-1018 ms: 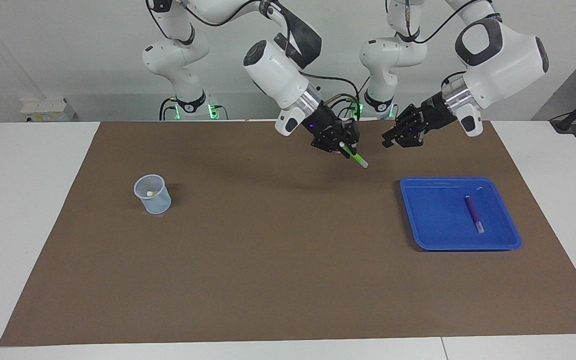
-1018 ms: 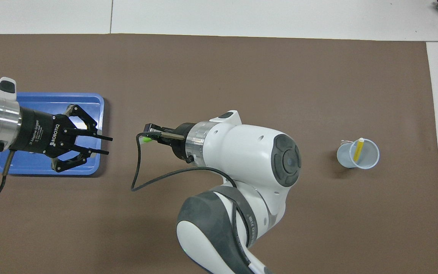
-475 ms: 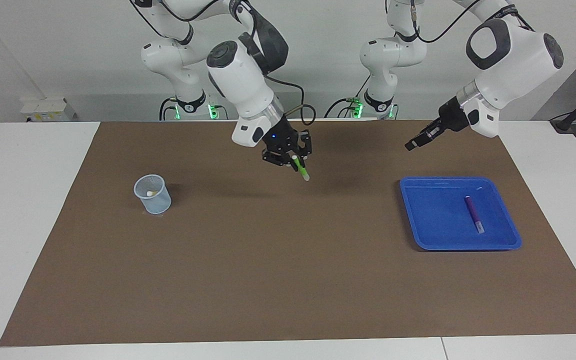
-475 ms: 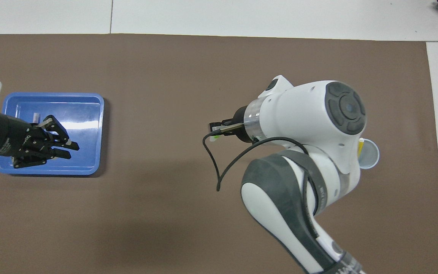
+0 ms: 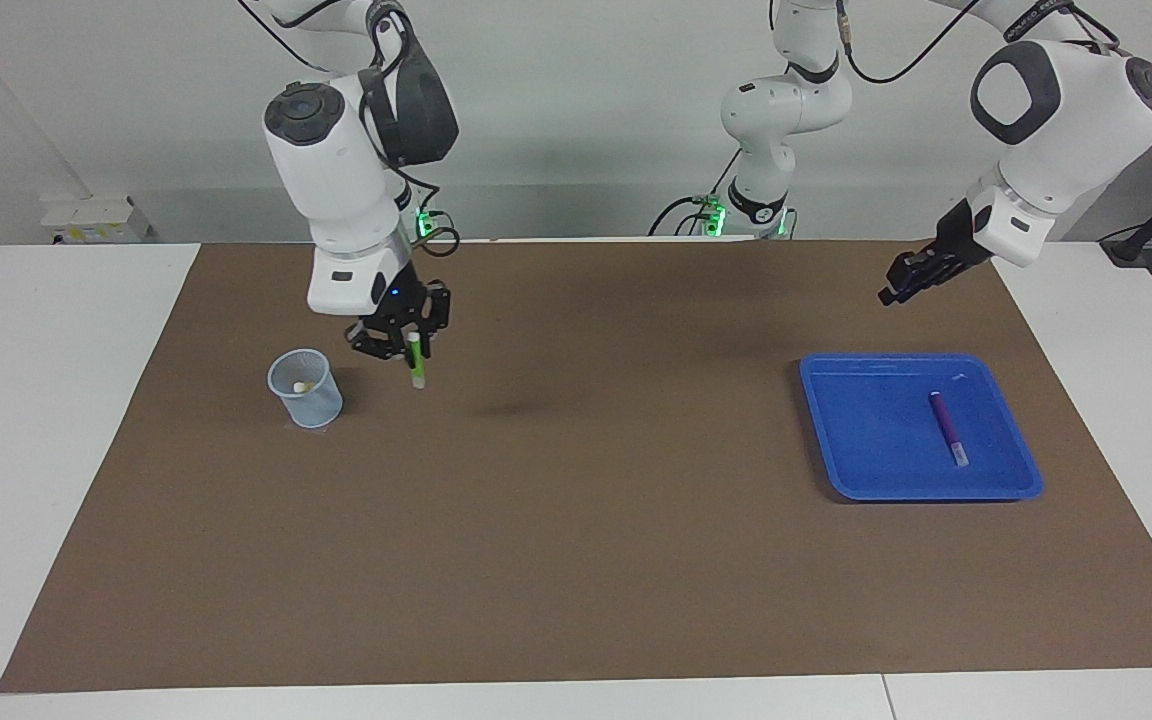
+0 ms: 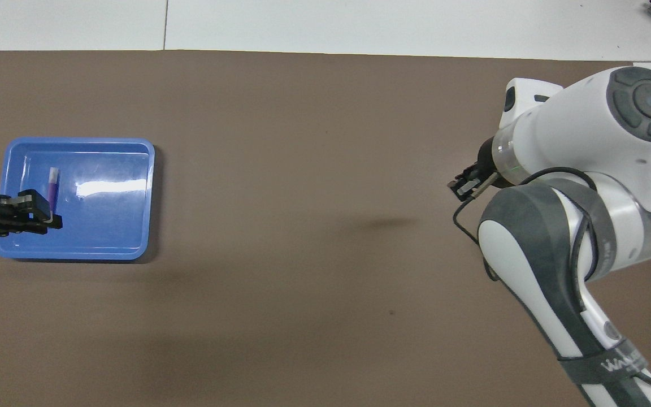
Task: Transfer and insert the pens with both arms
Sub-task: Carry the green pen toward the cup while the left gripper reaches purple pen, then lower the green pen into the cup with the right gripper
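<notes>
Facing view | right gripper [image 5: 406,352] clamps green pen [image 5: 416,364] upright, pale tip down for insertion, beside cup [image 5: 305,388] | left gripper [image 5: 904,281], grip undiscernible, above blue tray [image 5: 1024,470] holding purple pen [image 5: 948,427]

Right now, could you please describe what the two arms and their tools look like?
Both arms are bulky, white and jointed, with dark grey joint caps and loose black cables. Each ends in a silver wrist ring and a black two-finger tool: the right tool, the left tool.
</notes>
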{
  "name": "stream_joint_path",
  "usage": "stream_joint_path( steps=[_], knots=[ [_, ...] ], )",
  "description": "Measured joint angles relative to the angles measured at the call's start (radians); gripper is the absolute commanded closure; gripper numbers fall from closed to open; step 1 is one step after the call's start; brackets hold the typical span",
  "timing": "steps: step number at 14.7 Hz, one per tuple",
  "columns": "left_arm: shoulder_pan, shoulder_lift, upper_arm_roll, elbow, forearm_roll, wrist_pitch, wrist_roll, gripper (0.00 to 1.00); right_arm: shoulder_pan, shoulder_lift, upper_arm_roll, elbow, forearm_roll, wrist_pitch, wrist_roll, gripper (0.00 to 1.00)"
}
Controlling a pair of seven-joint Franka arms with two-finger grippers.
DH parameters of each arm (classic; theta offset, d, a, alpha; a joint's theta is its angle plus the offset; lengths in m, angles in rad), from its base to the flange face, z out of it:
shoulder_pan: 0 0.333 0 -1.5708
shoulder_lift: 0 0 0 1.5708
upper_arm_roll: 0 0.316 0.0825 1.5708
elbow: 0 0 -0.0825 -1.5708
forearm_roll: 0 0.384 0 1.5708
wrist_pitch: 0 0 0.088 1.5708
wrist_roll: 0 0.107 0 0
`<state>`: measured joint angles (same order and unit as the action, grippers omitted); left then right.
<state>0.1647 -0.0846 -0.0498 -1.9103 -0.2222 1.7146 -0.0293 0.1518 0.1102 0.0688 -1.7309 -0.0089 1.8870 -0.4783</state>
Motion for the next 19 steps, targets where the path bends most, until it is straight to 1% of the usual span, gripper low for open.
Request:
stream_joint_path(
  steps=[2,3,4,5,7,9,12,14,15,16,17,18,19],
  knots=[
    [0.034,0.012,0.001,-0.024,0.020,0.059,0.100,0.67,-0.053,-0.001,0.000,-0.011,-0.064,-0.017,-0.115,1.00],
    [0.050,0.026,0.001,-0.034,0.032,0.090,0.148,0.61,-0.080,-0.004,0.000,-0.027,-0.079,-0.017,-0.150,1.00],
    [0.061,0.042,0.001,-0.039,0.048,0.119,0.185,0.59,-0.104,-0.010,0.000,-0.052,-0.087,-0.015,-0.168,1.00],
    [0.067,0.059,0.002,-0.041,0.060,0.143,0.211,0.54,-0.127,-0.018,0.000,-0.085,-0.091,-0.007,-0.177,1.00],
    [0.071,0.096,0.002,-0.042,0.071,0.187,0.249,0.54,-0.168,-0.042,0.001,-0.167,-0.091,0.017,-0.180,1.00],
    [0.080,0.124,0.001,-0.042,0.074,0.228,0.282,0.54,-0.183,-0.070,0.001,-0.241,-0.091,0.025,-0.180,1.00],
    [0.091,0.155,0.001,-0.044,0.108,0.291,0.333,0.54,-0.188,-0.102,0.002,-0.298,-0.091,0.028,-0.176,1.00],
    [0.105,0.180,0.002,-0.046,0.123,0.340,0.370,0.54,-0.199,-0.112,0.002,-0.334,-0.091,0.057,-0.171,1.00],
    [0.111,0.196,0.002,-0.047,0.124,0.366,0.393,0.54,-0.205,-0.114,0.002,-0.357,-0.091,0.084,-0.170,0.92],
    [0.116,0.214,0.002,-0.048,0.124,0.396,0.414,0.54,-0.213,-0.115,0.002,-0.380,-0.091,0.115,-0.169,0.76],
    [0.120,0.236,0.002,-0.049,0.124,0.429,0.432,0.54,-0.224,-0.116,0.002,-0.401,-0.091,0.148,-0.169,0.49],
    [0.124,0.261,0.002,-0.049,0.124,0.465,0.450,0.54,-0.232,-0.116,0.001,-0.416,-0.091,0.173,-0.169,0.35],
    [0.126,0.286,0.002,-0.049,0.124,0.499,0.464,0.54,-0.237,-0.116,0.001,-0.422,-0.091,0.184,-0.169,0.18]
  ],
)
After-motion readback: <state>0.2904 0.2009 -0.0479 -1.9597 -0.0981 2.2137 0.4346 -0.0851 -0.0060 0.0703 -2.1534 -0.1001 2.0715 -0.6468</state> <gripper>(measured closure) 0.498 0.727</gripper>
